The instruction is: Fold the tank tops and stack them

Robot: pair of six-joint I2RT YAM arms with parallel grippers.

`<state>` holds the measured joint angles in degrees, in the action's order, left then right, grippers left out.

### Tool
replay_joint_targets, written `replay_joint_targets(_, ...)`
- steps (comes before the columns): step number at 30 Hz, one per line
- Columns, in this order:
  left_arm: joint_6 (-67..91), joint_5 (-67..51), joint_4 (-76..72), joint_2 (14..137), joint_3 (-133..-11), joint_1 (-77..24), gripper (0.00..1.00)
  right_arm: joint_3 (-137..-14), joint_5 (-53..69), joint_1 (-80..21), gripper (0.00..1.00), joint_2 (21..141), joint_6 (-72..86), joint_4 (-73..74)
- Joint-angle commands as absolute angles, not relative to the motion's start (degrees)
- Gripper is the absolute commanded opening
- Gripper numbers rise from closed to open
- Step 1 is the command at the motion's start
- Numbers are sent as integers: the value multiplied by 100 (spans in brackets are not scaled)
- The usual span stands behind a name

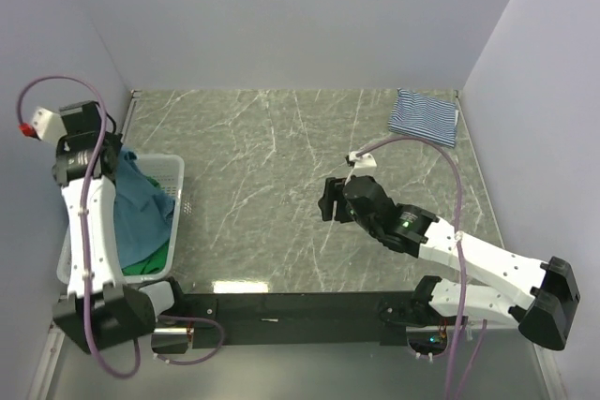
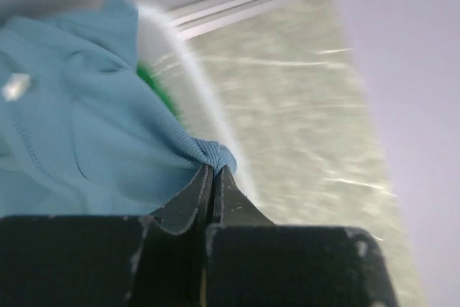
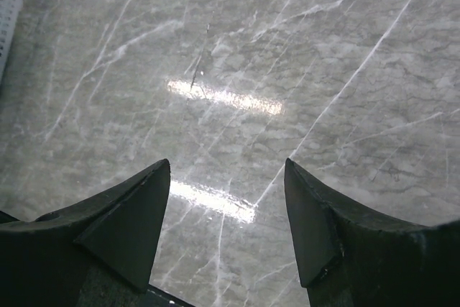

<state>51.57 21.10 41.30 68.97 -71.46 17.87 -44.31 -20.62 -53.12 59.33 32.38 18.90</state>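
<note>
Jaws: left gripper (image 2: 214, 177) pinched shut on teal top (image 2: 86, 127) at basket (image 1: 174, 168); right gripper (image 3: 227, 170) spread, empty. Striped top (image 1: 425, 116) folded upper right; teal, green top (image 1: 148, 261) pending.

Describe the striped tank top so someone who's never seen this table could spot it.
On the grey marble table, look to the far right corner. The striped tank top lies there folded flat. It alone has navy-and-white stripes and lies outside the white basket at left, where the teal top and green top are bunched.
</note>
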Motion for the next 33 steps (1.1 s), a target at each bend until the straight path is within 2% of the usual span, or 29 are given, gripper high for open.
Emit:
replay_joint_targets(1, 4756, 1347, 3842, 6259, -7646, 1793, 1, -4772, -2338, -5361, 71, 5652, 3252, 1916)
replay_joint_targets(5, 4597, 984, 3822, 6143, -8679, 1373, 1, -4983, -2505, -5370, 71, 5564, 3173, 2030)
replay_joint_targets(14, 4298, 1389, 4026, 6846, -11028, -956, 1, -5247, -3022, -5361, 71, 5160, 3006, 2179)
replay_joint_targets(21, 4070, 1845, 3736, 7215, -11162, -3318, 1, -5186, -3594, -5353, 71, 4650, 3041, 2259)
replay_joint_targets(24, 4095, 1689, 3385, 7094, -10444, -3638, 1, -5063, -3752, -5361, 72, 4421, 3085, 2232)
replay_joint_targets(26, 4157, 1792, 3112, 6996, -9682, -3630, 8, -4975, -3762, -5353, 74, 4333, 3085, 2189)
replay_joint_targets(27, 4201, 1993, 3111, 7048, -9485, -3438, 19, -4879, -3770, -5353, 75, 4333, 3085, 2154)
replay_joint_targets(29, 4332, 1253, 2920, 7259, -8986, -2912, 23, -4799, -3788, -5353, 78, 4447, 3102, 2118)
replay_joint_targets(30, 4324, 317, 2779, 7634, -8835, -2457, 36, -4703, -3771, -5353, 78, 4613, 3111, 2075)
replay_joint_targets(31, 4281, 160, 2777, 7907, -8798, -2339, 41, -4650, -3666, -5344, 79, 4719, 3120, 2013)
replay_joint_targets(33, 4184, 228, 3233, 8716, -9060, -2242, 47, -4518, -3464, -5344, 80, 5069, 3208, 1881)
